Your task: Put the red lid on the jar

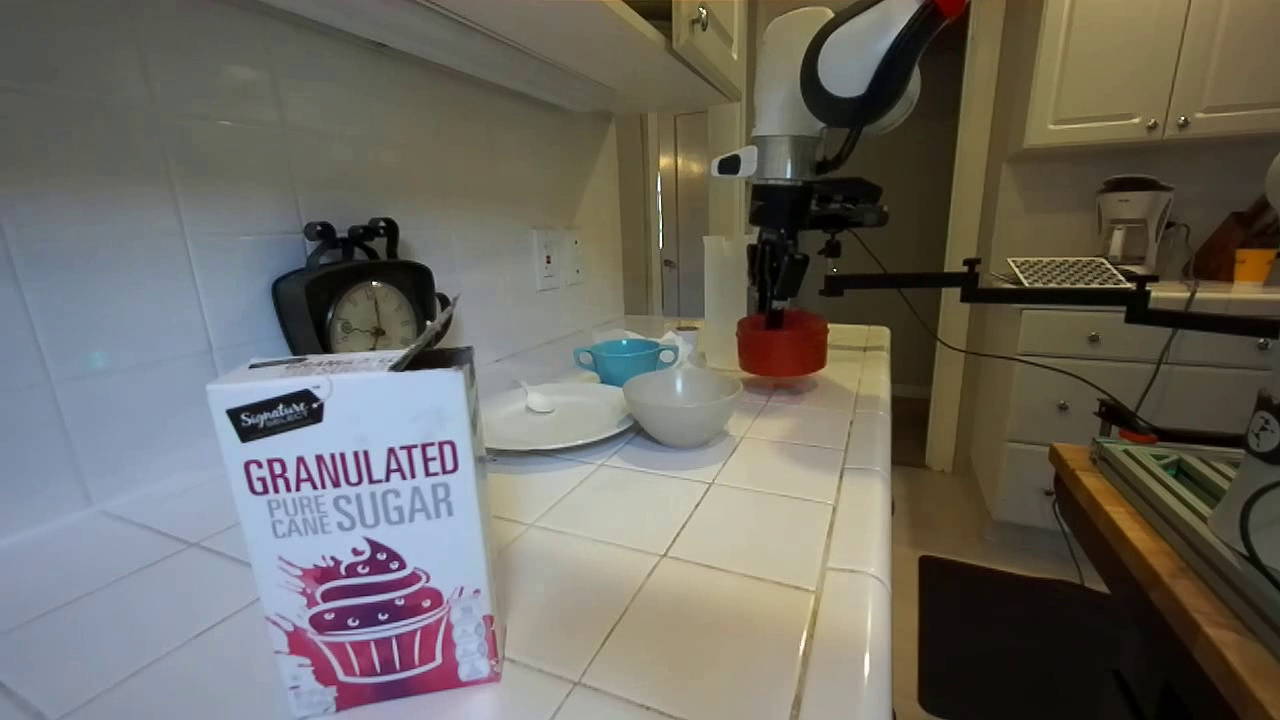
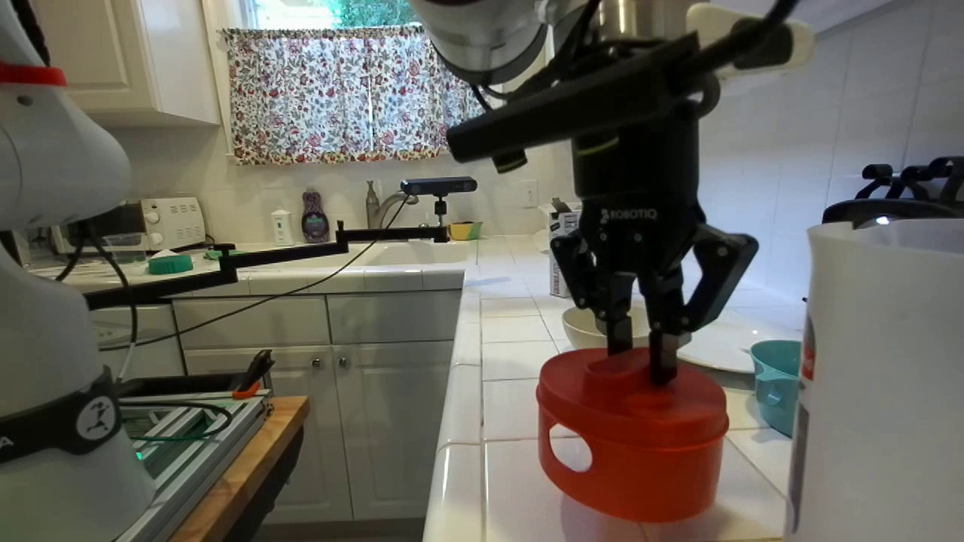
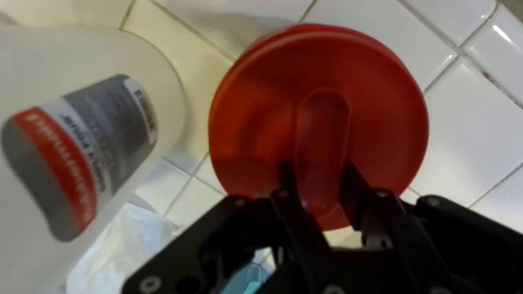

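The red lid (image 1: 782, 350) is a squat round cap with a raised ridge on top and an oval opening in its side wall, seen in an exterior view (image 2: 633, 444). My gripper (image 2: 640, 360) points down with its fingers shut on that ridge. In the wrist view, the fingers (image 3: 318, 175) straddle the ridge's near end. The lid hangs slightly tilted, apparently a little above the counter. The jar (image 2: 881, 376) is tall, whitish and open-topped, upright beside the lid. It also shows in an exterior view (image 1: 722, 300) and, with its label, in the wrist view (image 3: 139, 53). Lid and jar are apart.
A white bowl (image 1: 683, 408), a white plate (image 1: 565, 425) with a spoon and a blue bowl (image 1: 622, 362) stand near the lid. A sugar box (image 1: 360, 500) and a dark clock (image 1: 370, 310) stand farther along. The counter edge (image 1: 868, 520) runs beside the lid.
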`<state>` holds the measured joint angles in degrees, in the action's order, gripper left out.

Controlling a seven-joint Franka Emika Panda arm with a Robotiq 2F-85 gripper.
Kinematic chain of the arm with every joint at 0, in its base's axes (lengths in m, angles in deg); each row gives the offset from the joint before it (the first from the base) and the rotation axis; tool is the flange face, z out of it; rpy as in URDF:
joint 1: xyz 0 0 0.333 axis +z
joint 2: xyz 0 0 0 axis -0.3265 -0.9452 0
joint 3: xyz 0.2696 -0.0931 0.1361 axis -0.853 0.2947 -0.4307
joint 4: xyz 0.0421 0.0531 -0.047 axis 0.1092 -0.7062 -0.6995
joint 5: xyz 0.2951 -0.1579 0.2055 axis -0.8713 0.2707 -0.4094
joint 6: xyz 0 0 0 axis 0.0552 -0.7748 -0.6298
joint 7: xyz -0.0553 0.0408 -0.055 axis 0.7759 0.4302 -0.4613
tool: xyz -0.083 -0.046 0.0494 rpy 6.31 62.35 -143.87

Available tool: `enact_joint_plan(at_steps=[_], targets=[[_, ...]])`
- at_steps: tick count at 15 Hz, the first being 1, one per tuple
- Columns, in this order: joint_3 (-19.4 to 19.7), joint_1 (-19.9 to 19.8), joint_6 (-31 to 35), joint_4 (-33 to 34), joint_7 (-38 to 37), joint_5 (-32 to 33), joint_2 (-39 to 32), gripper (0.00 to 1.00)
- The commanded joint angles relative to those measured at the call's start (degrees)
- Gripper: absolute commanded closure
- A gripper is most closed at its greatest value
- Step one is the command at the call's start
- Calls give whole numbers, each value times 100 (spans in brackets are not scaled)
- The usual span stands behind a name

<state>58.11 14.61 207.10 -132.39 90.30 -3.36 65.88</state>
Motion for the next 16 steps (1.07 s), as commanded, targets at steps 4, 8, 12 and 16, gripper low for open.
enact_joint_plan(at_steps=[4, 8, 12, 16], targets=[[-48, 14, -1189, 428, 108, 140, 542, 92], [-49, 91, -1591, 605, 159, 21, 841, 92], [-25, 121, -1827, 959, 102, 26, 1009, 92], [15, 105, -2093, 1611, 5, -4, 918, 92]])
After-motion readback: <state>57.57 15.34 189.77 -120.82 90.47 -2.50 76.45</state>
